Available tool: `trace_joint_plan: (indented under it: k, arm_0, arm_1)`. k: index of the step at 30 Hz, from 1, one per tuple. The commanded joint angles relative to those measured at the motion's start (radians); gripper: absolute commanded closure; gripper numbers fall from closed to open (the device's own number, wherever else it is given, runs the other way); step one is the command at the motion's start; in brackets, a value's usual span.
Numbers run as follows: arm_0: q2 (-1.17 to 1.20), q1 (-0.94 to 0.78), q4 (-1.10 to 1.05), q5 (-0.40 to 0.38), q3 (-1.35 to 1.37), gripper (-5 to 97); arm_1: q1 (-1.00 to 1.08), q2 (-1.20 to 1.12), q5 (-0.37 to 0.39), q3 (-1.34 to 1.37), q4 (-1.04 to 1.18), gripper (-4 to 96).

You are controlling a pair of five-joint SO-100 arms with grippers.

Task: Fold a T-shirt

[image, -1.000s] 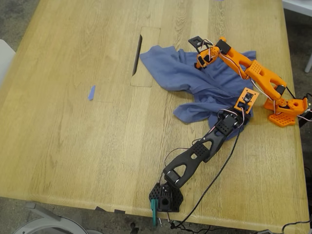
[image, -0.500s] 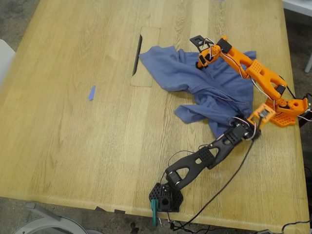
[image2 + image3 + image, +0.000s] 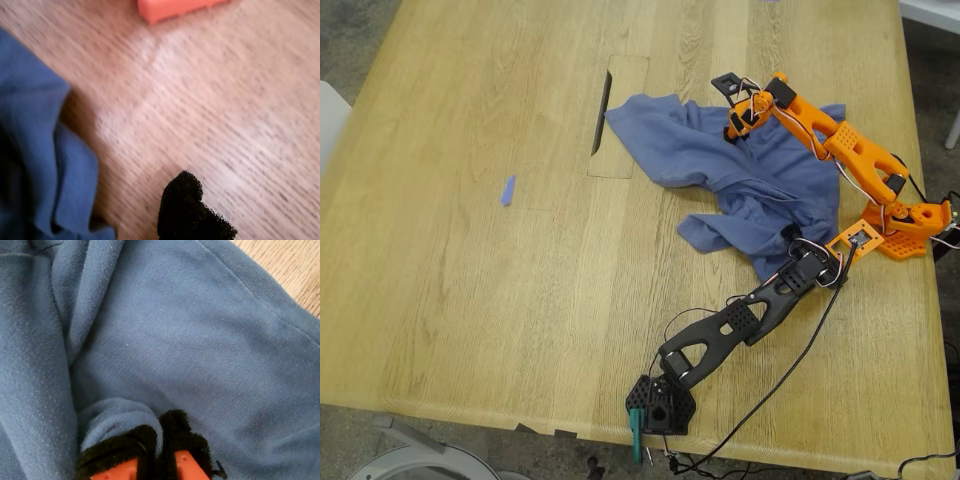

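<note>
The slate-blue T-shirt [image 3: 760,170] lies crumpled on the wooden table [image 3: 470,300], towards the exterior view's right. My second gripper [image 3: 733,127], on the orange arm, rests on the shirt's far part. In the second wrist view it [image 3: 157,432] is shut on a pinched fold of the cloth [image 3: 175,330]. My first gripper [image 3: 852,241], on the black arm, hovers over bare wood just off the shirt's edge [image 3: 35,150]. Only one black pad [image 3: 192,207] shows, with nothing against it, so the jaws stand open.
The orange arm's base [image 3: 905,225] sits right beside my first gripper, its corner [image 3: 175,7] close by. The black arm's base [image 3: 660,405] stands at the table's near edge, trailing cables. A blue tape scrap [image 3: 507,190] and a dark slot [image 3: 602,110] lie at the exterior view's left.
My first gripper slid off the shirt towards the exterior view's right, stopping over wood by the orange base. The shirt's near hem was dragged slightly outward. My second gripper barely moved.
</note>
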Motion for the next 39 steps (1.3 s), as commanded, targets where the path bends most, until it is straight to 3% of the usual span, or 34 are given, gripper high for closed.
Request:
trace_joint_plan:
  k: [1,11,26,30,36,39]
  arm_0:
    - [0.126,-0.028,-0.104,0.020,-0.069,18]
    - [0.012,-0.069,-0.218,0.043,-0.066,18]
    - [-0.190,-0.138,-0.316,0.190,-0.080,21]
    - [-0.206,-0.170,-0.295,0.238,-0.080,27]
    - [-0.212,-0.212,-0.261,0.287,-0.080,45]
    - [-0.210,-0.229,-0.187,0.295,-0.080,47]
  arm_1:
    - [-0.002,0.075,-0.003,-0.051,0.008,91.4]
    - [-0.012,0.075,-0.003,-0.049,0.015,91.4]
    - [-0.011,0.074,-0.002,-0.049,0.009,91.4]
    - [-0.008,0.074,-0.002,-0.049,0.008,91.4]
    - [-0.009,0.077,-0.002,-0.049,0.005,91.4]
    - [-0.012,0.081,0.000,-0.049,0.005,91.4]
